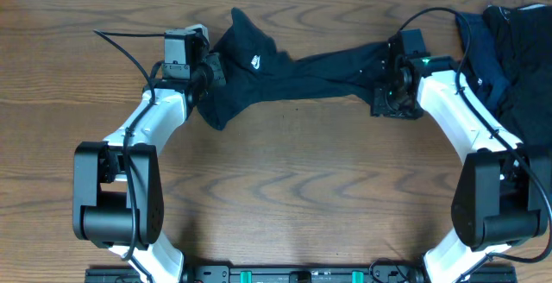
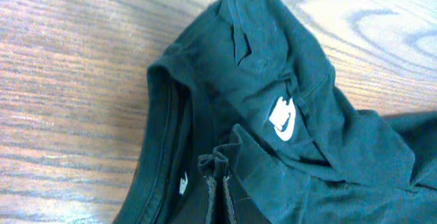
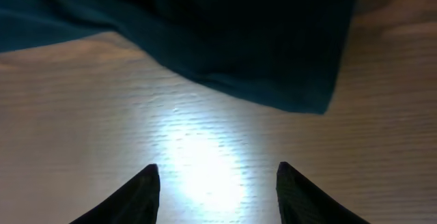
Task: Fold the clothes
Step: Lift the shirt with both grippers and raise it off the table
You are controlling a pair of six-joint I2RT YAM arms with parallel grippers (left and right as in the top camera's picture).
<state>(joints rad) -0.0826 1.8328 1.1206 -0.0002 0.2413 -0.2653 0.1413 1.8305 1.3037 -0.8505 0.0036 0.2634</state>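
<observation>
Left claw (image 2: 216,171) pinches the T-shirt (image 1: 285,66) near the worktop's (image 1: 285,171) far edge; right claw (image 3: 217,175) gapes, hem just ahead.

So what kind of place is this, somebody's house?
Probably a robot lab, not a home: a left arm and a right arm stand at a wooden table, with a dark T-shirt between them and more clothes piled at the corner.

White logo (image 2: 283,120) on dark T-shirt (image 2: 259,53), unreadable
</observation>
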